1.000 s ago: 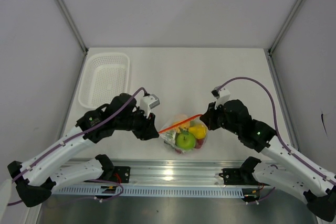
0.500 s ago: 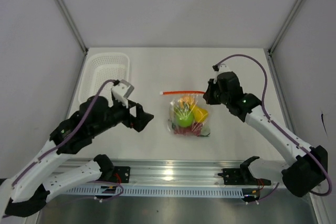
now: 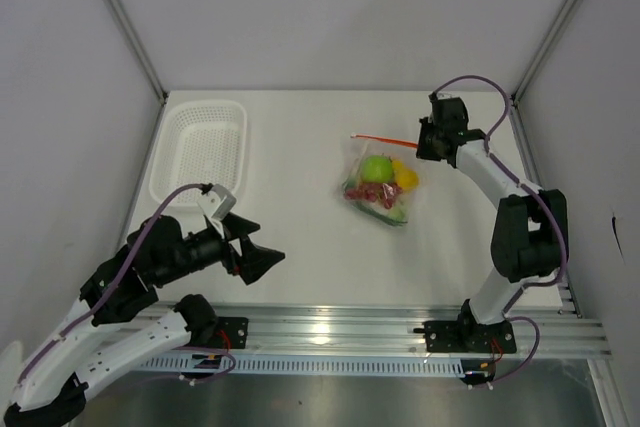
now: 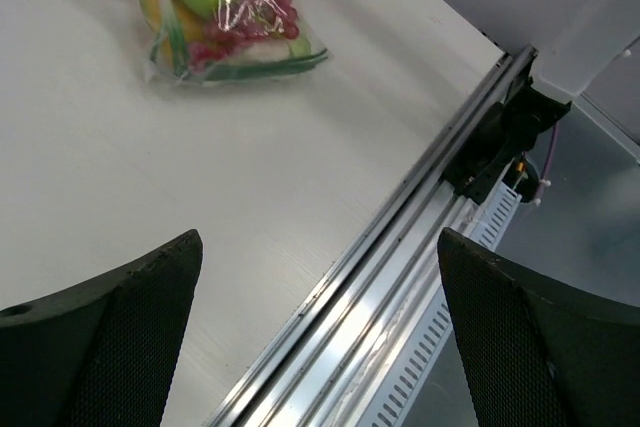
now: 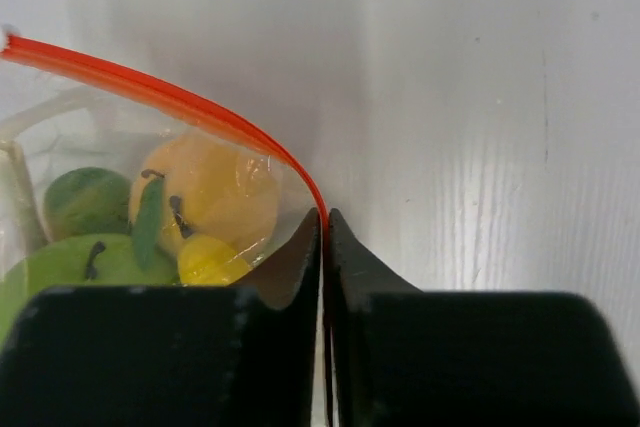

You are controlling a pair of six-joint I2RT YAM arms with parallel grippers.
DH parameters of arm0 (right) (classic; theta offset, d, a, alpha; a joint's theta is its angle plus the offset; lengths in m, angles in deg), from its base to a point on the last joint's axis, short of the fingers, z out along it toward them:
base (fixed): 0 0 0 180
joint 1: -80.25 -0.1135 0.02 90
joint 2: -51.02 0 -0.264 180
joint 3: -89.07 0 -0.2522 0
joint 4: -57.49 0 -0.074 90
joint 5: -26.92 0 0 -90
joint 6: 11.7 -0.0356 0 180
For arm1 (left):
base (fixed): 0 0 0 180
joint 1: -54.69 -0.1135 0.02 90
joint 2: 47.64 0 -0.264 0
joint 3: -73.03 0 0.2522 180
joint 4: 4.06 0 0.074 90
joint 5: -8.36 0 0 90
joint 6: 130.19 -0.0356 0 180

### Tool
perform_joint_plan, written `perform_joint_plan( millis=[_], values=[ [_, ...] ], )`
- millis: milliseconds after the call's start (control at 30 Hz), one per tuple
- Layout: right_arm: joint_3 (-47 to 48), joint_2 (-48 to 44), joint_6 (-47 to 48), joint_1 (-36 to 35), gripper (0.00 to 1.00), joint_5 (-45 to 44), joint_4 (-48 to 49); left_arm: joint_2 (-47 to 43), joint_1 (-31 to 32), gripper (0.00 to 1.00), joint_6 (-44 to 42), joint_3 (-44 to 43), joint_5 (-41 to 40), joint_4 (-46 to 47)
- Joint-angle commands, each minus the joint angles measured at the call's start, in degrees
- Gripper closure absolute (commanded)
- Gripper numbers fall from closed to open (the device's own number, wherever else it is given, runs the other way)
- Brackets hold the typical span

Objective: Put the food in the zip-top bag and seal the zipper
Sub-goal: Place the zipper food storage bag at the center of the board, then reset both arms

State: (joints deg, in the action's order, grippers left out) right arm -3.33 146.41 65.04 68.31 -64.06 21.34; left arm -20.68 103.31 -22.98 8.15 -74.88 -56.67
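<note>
The clear zip-top bag (image 3: 380,187) lies on the table right of centre, holding the food: a green apple (image 3: 377,168), yellow-orange fruit (image 3: 405,177), red pieces and green stalks. Its orange-red zipper (image 3: 385,140) runs along the far edge. My right gripper (image 3: 424,145) is shut on the zipper's right end; the wrist view shows the strip (image 5: 150,92) pinched between the jaws (image 5: 325,219), with an orange fruit (image 5: 205,187) just behind it. High over the near left, well away from the bag (image 4: 225,17), my left gripper (image 3: 268,259) stands wide open and empty (image 4: 320,247).
A white mesh basket (image 3: 198,147) sits at the back left. The metal rail (image 3: 340,332) runs along the near table edge and shows under the left fingers (image 4: 400,257). Enclosure walls stand close on both sides.
My left gripper let go of the zipper, opened wide and drew back to the near left. My right gripper dragged the bag by its zipper toward the back right.
</note>
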Motion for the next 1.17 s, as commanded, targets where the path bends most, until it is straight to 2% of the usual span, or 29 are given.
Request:
perform_joint_plan(
  millis=[0,33,100,133,200,233,267,433,467,633,767,867,900,1133],
  values=[
    [4.6,3.1,4.6,0.3,0.87,-4.1,-0.1,-1.8,-0.1,0.01,2.4,0.7,3.9,0.4],
    [5.1,3.7,4.8,0.3,0.74,-4.7,-0.3,-1.7,-0.1,0.0,2.2,0.8,4.2,0.3],
    [5.6,3.7,4.7,0.3,0.6,-5.8,-1.2,-1.1,-0.2,0.0,1.9,0.6,4.4,-0.9],
    [5.9,3.0,4.5,0.4,0.48,-6.1,-1.6,-0.9,-0.2,0.01,1.7,0.5,4.4,-1.0],
    [6.3,1.5,3.9,0.5,0.39,-7.4,-2.8,-0.3,-0.1,0.01,1.5,0.4,4.7,-1.0],
    [6.4,-0.8,3.2,0.3,0.1,-8.2,-3.4,0.3,-0.1,0.0,1.5,0.4,4.8,-0.9],
    [6.8,-2.1,2.7,0.3,0.01,-9.2,-4.1,0.5,-0.1,0.0,1.5,0.4,5.1,-0.2],
    [8.4,-10.6,0.1,-1.1,0.01,-13.1,-14.2,3.0,-0.1,0.0,2.3,1.0,7.1,2.7],
    [7.6,-14.8,-0.8,-2.3,0.01,-14.1,-16.5,3.3,-0.2,0.0,2.5,1.4,7.4,3.2],
    [-2.9,-28.0,-7.9,-6.2,0.01,-15.2,-23.2,4.7,-0.1,0.01,3.5,3.1,8.6,6.3],
    [-12.2,-40.9,-17.5,-14.3,0.01,-14.8,-26.7,5.2,-0.2,0.0,4.7,4.7,9.4,7.6],
    [-17.9,-46.2,-23.4,-20.2,0.01,-16.2,-27.5,4.9,-0.2,0.0,5.8,6.2,10.0,8.7],
    [-19.1,-49.0,-26.4,-24.4,0.01,-17.0,-27.6,4.4,-0.2,0.01,6.5,6.7,10.0,8.9],
    [-25.5,-54.6,-32.0,-35.6,0.01,-22.1,-29.1,1.1,-0.2,0.01,11.4,12.4,13.2,11.8]
  ],
)
